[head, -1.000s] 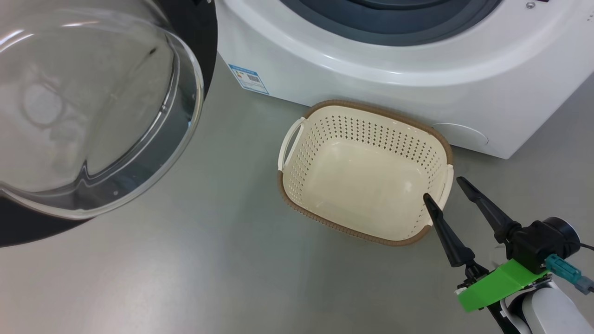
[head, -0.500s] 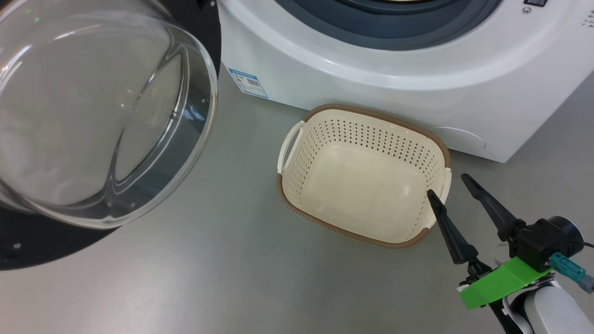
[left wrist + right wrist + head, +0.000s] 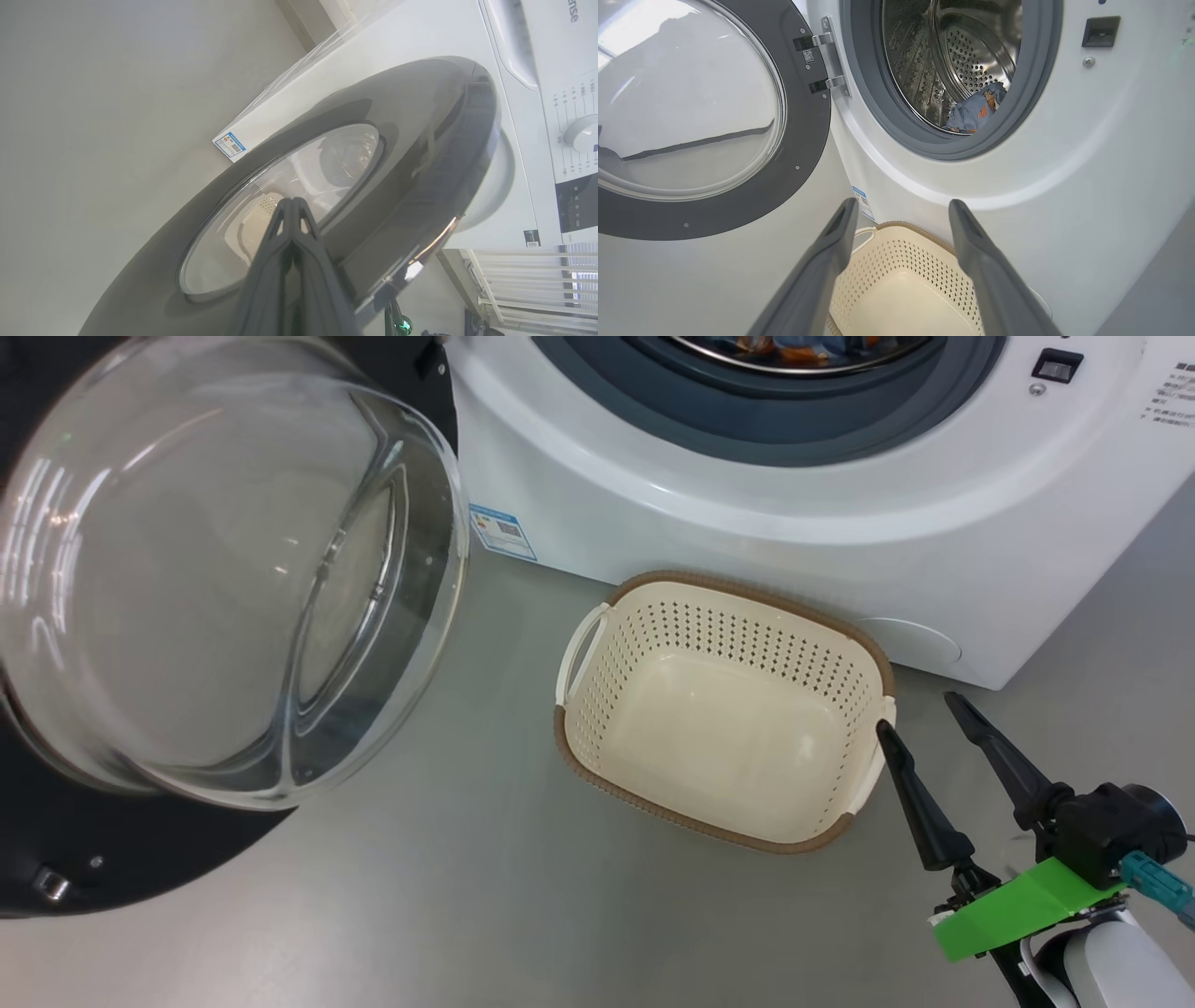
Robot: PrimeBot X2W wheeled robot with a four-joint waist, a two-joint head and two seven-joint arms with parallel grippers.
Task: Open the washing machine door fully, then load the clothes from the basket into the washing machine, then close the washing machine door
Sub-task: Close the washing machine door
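The washing machine [image 3: 747, 523] stands with its door [image 3: 93, 868] swung out to the left, the glass bowl [image 3: 224, 588] bulging toward me. Light-blue clothes [image 3: 973, 112] lie inside the steel drum. The cream basket [image 3: 747, 590] on the floor in front holds nothing. My right gripper [image 3: 918, 714] hovers open just past the basket's right handle, nothing between its fingers; in the right wrist view my right gripper [image 3: 902, 205] points over the basket [image 3: 920, 231] toward the machine's front. My left gripper [image 3: 292, 200] is shut and empty, its tips at the outer face of the door [image 3: 397, 154].
A blue label [image 3: 502, 532] and a round filter cover [image 3: 910, 639] mark the machine's lower front. The door's hinge [image 3: 826, 60] sits left of the grey gasket [image 3: 1036, 93]. Grey floor [image 3: 467, 896] spreads around the basket. The control dial [image 3: 581, 133] shows beyond the door.
The head camera has tilted up, showing more of the drum opening. The door's glass bowl has swung a little to the right, closer to the machine front. The right gripper stays open beside the basket.
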